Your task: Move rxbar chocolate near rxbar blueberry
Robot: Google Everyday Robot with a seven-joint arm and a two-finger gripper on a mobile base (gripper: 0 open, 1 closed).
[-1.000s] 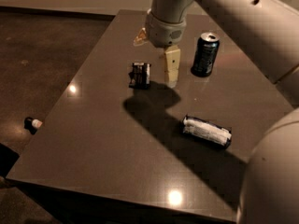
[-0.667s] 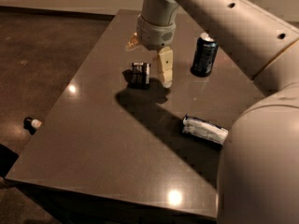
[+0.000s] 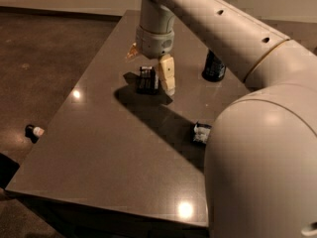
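Note:
The rxbar chocolate, a small black-wrapped bar, lies flat on the far middle of the brown table. My gripper hangs over it from above, open. One pale finger stands just right of the bar, and the other shows only as a tan tip at the bar's far left. The rxbar blueberry lies at the right. Only its white left end shows, as my arm hides the remainder.
A dark blue soda can stands at the far right, partly hidden behind my arm. My large pale arm fills the right side of the view. A small black-and-white object lies on the floor left of the table.
My gripper has moved left and down, so its finger now stands right beside the chocolate bar. My arm now covers most of the blueberry bar. Neither bar has moved.

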